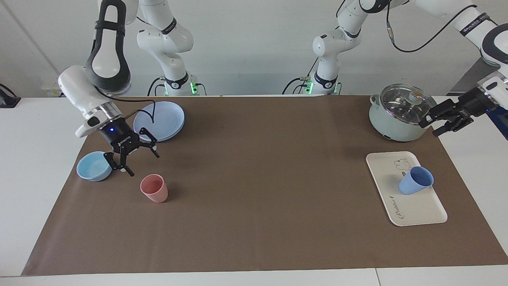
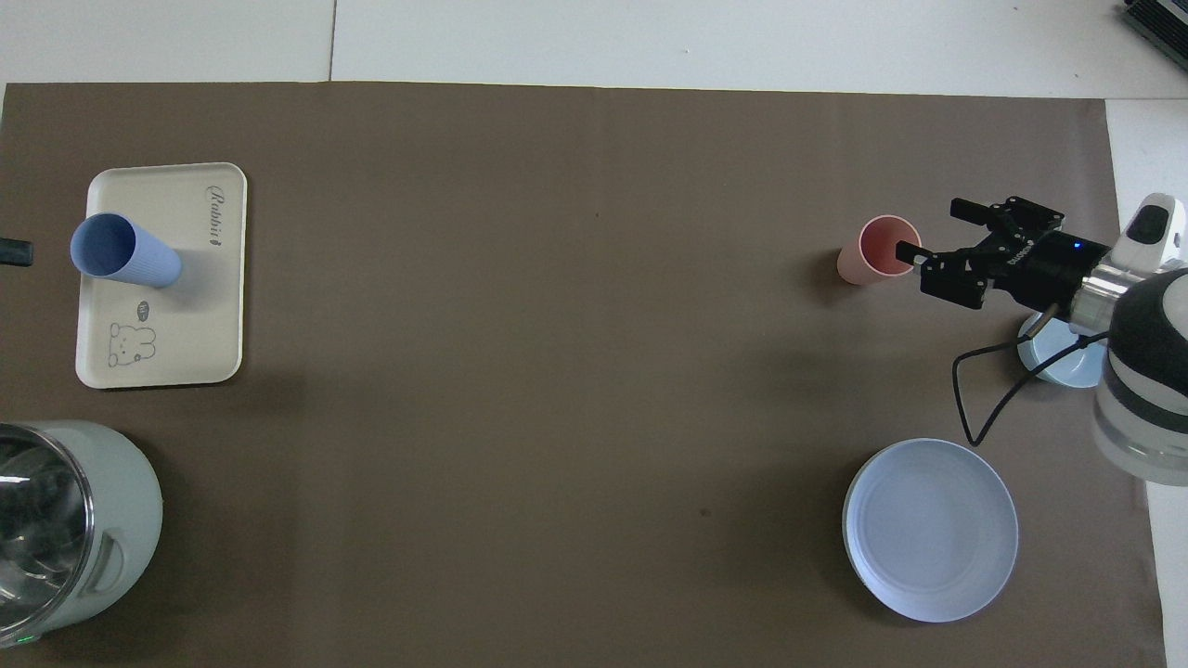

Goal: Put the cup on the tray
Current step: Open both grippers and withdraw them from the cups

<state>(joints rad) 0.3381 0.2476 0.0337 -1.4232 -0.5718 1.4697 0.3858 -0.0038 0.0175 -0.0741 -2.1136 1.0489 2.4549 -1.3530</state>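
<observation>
Two empty grippers hang clear of the work, and the cup (image 1: 415, 180) stands on the tray (image 1: 420, 212) at the left arm's end of the table, so little looks likely to go wrong unless an arm swings low and tips it. The left gripper (image 1: 447, 118) is raised beside the lidded pot (image 1: 401, 113), its jaws spread and grasping nothing. The right gripper (image 1: 134, 156), jaws likewise spread, hangs between the light-blue bowl (image 1: 92, 167), the pink tumbler (image 1: 154, 188) and the round plate (image 1: 164, 116).

My arms were glossy white with black joint bands, my grippers (image 1: 135, 159) black, blue-lit, skeletal-fingered, black cables looped alongside, green lights at my bases.
</observation>
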